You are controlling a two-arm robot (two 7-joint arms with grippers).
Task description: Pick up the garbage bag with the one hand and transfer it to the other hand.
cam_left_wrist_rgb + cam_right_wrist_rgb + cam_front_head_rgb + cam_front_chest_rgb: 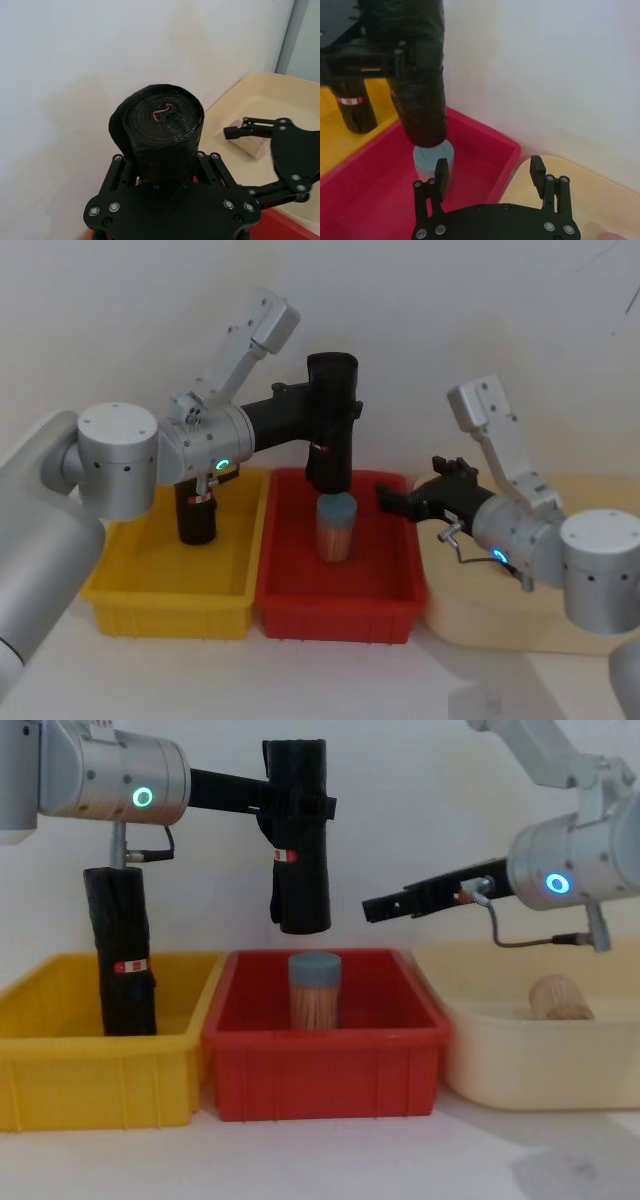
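The garbage bag [331, 430], a tall black roll with a small red-and-white label, hangs upright in the air over the red bin [340, 615]. My left gripper [335, 405], on the green-ringed arm, is shut on its upper part, and in the left wrist view its fingers [119, 167] clamp the garbage bag [164, 130] from both sides. My right gripper [385, 498], on the blue-ringed arm, stands open a short way to the right of the roll, level with its lower end and pointing at it. In the chest view there is a gap between the right gripper [370, 908] and the garbage bag [298, 850].
A blue-lidded toothpick jar [337, 530] stands in the red bin right under the hanging roll. A second black roll [197, 515] stands in the yellow bin [165, 615] on the left. The cream tub [480, 625] on the right holds a wooden piece [560, 998].
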